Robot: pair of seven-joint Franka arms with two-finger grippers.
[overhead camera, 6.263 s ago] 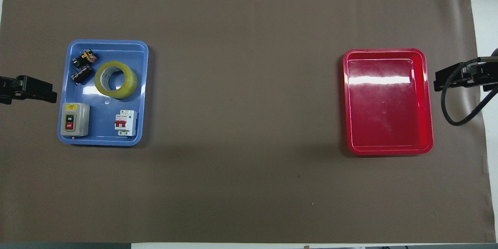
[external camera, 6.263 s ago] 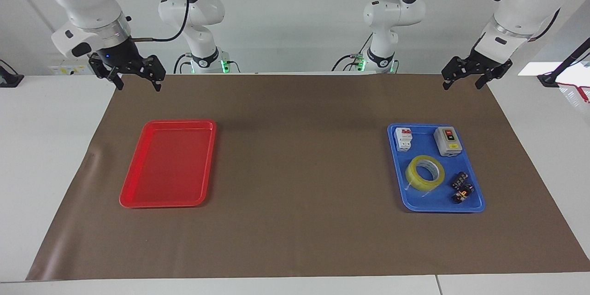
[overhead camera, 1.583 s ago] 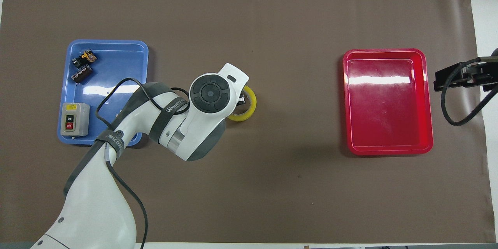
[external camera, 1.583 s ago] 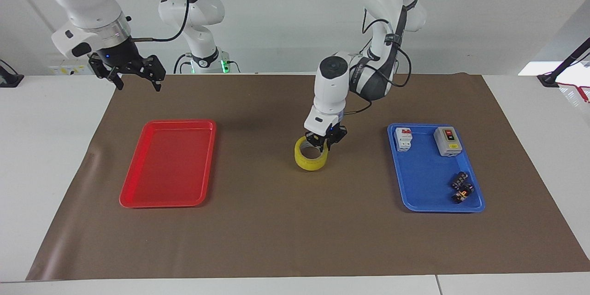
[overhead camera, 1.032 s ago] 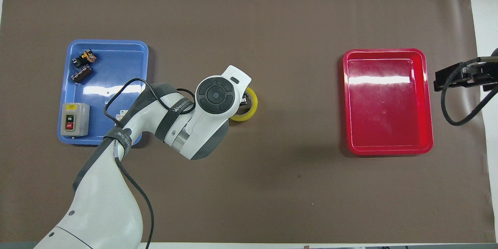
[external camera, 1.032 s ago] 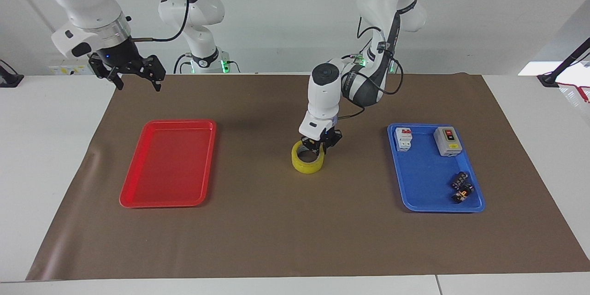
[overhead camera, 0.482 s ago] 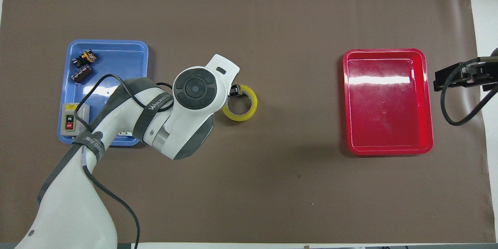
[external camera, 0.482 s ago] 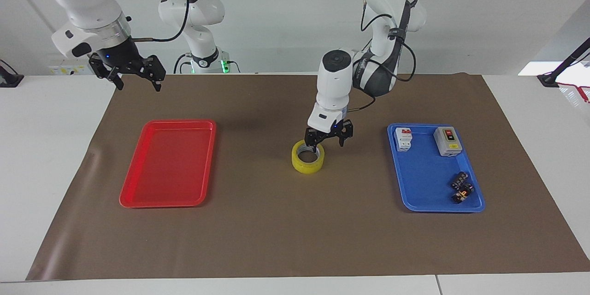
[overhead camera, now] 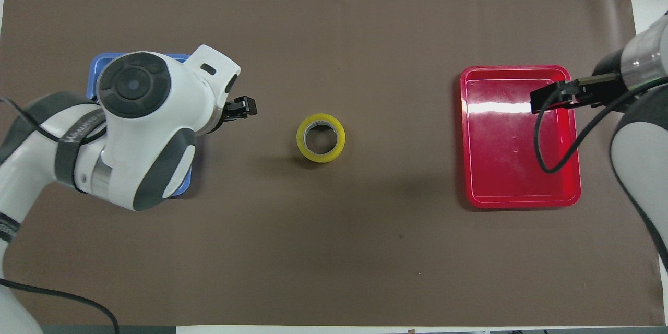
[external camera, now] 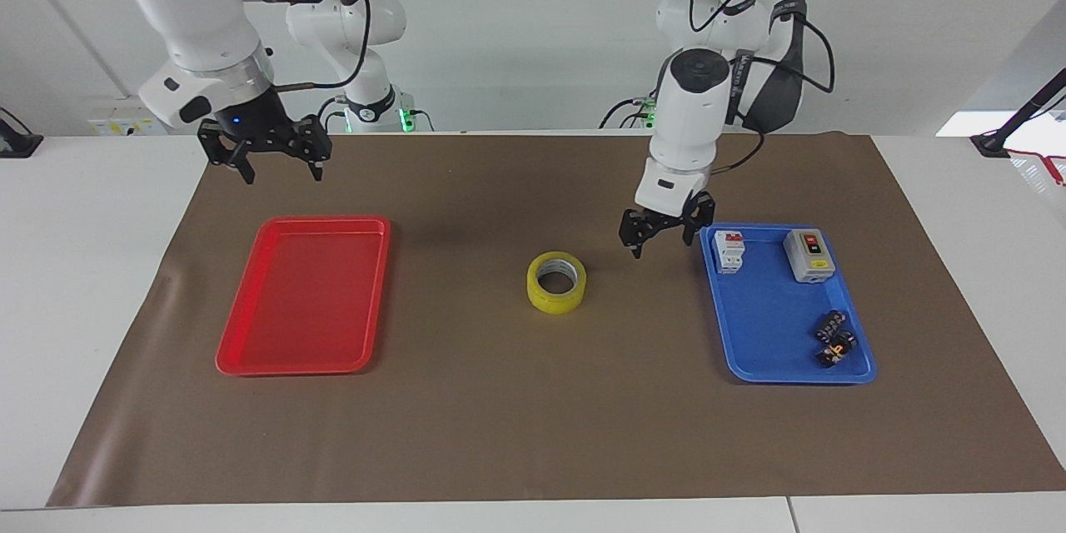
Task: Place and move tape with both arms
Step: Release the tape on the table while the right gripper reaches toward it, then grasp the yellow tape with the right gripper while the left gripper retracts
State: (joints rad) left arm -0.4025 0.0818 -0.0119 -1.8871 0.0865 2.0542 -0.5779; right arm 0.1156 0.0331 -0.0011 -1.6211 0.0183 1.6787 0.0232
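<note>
The tape (external camera: 556, 281) (overhead camera: 320, 138), a yellow roll with a pale core, lies flat on the brown mat midway between the two trays, and nothing touches it. My left gripper (external camera: 663, 245) (overhead camera: 245, 108) hangs open and empty over the mat between the tape and the blue tray (external camera: 783, 375). Over the red tray (external camera: 304, 221) (overhead camera: 516, 68), my right gripper (external camera: 281, 175) (overhead camera: 548, 99) is raised, open and empty.
In the blue tray sit a grey switch box (external camera: 809, 255), a white breaker (external camera: 729, 251) and small dark parts (external camera: 834, 337). The left arm hides most of this tray in the overhead view. Nothing lies in the red tray. The bases of my two arms stand at the robots' edge of the table.
My left gripper opened, let go of the tape, rose and drew back toward the blue tray. The tape stays on the mat. My right gripper has moved in toward the red tray.
</note>
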